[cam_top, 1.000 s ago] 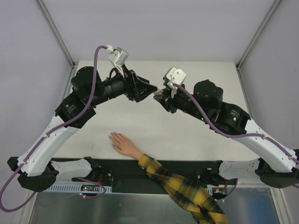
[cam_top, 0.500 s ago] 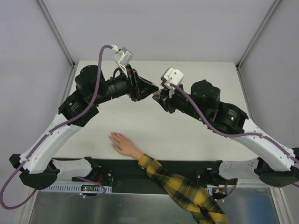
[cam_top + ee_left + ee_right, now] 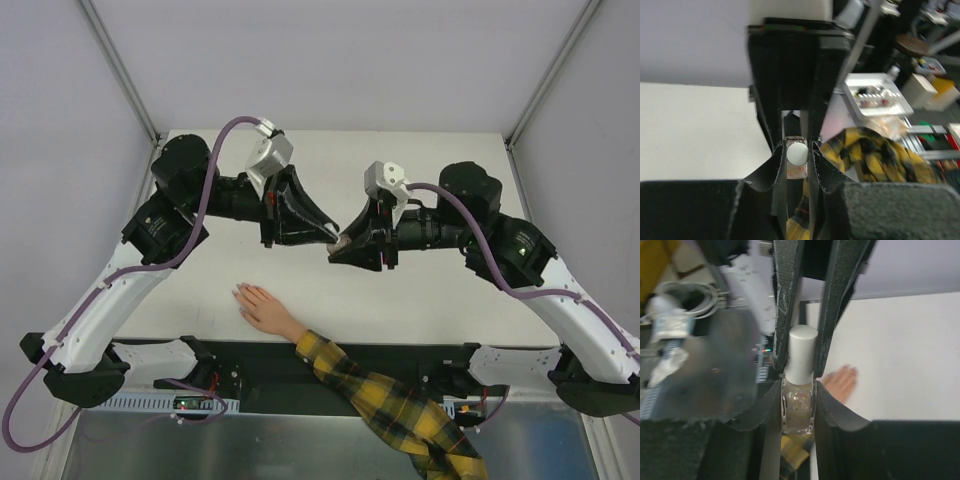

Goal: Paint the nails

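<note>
Above the middle of the table my two grippers meet tip to tip. My right gripper (image 3: 339, 250) (image 3: 799, 390) is shut on the clear glittery glass body of a nail polish bottle (image 3: 798, 410). My left gripper (image 3: 329, 232) (image 3: 797, 150) is shut on the bottle's white cap (image 3: 797, 153) (image 3: 801, 352). The flesh-coloured mannequin hand (image 3: 264, 309) (image 3: 840, 382) lies flat near the table's front edge, below the grippers. Its nails (image 3: 240, 293) (image 3: 852, 370) point left and away from the plaid sleeve (image 3: 400, 408) (image 3: 875, 155).
The white table (image 3: 420, 290) ends at a black base strip (image 3: 260, 365) in front and at grey walls on the other sides. In the left wrist view a white tray (image 3: 875, 95) with small bottles stands off the table.
My left gripper has closed onto the bottle's cap. Both grippers have come nearer the front of the table and now meet above and to the right of the hand.
</note>
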{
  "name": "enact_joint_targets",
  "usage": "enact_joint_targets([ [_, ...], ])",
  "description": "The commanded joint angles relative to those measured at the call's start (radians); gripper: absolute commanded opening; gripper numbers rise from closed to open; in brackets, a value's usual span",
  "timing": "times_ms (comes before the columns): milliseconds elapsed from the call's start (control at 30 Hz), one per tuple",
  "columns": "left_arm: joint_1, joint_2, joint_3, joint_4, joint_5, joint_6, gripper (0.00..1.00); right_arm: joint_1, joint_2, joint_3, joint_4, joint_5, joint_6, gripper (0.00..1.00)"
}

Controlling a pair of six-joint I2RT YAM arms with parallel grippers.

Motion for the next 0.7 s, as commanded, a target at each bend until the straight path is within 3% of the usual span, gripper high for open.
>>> enact_joint_targets([
  [0, -0.012, 0.004, 0.000, -0.009, 0.306, 0.049, 0.00, -0.004, -0.004, -0.022, 0.269, -0.541, 0.145, 0.00],
  [133, -0.004, -0.025, 0.013, -0.009, 0.176, 0.033, 0.04, -0.047, -0.011, -0.043, 0.294, -0.492, 0.171, 0.00],
  [200, 0.010, -0.044, 0.016, -0.012, 0.081, 0.006, 0.39, -0.064, -0.021, -0.048, 0.273, -0.441, 0.165, 0.00],
  [233, 0.011, -0.070, 0.015, -0.012, 0.021, -0.002, 0.59, -0.068, -0.025, -0.043, 0.243, -0.338, 0.128, 0.00],
  [367, 0.011, -0.133, 0.010, -0.014, -0.297, -0.037, 0.80, -0.064, -0.034, -0.005, 0.122, -0.080, 0.061, 0.00],
  [500, 0.013, -0.151, 0.023, -0.012, -0.482, -0.127, 0.82, -0.020, -0.028, 0.020, 0.081, 0.209, 0.016, 0.00],
  [600, 0.011, -0.145, 0.021, -0.015, -0.582, -0.184, 0.78, 0.057, -0.010, 0.040, 0.073, 0.532, -0.021, 0.00],
  [667, 0.010, -0.139, 0.012, -0.015, -0.619, -0.203, 0.76, 0.088, -0.001, 0.040, 0.090, 0.606, -0.027, 0.00],
])
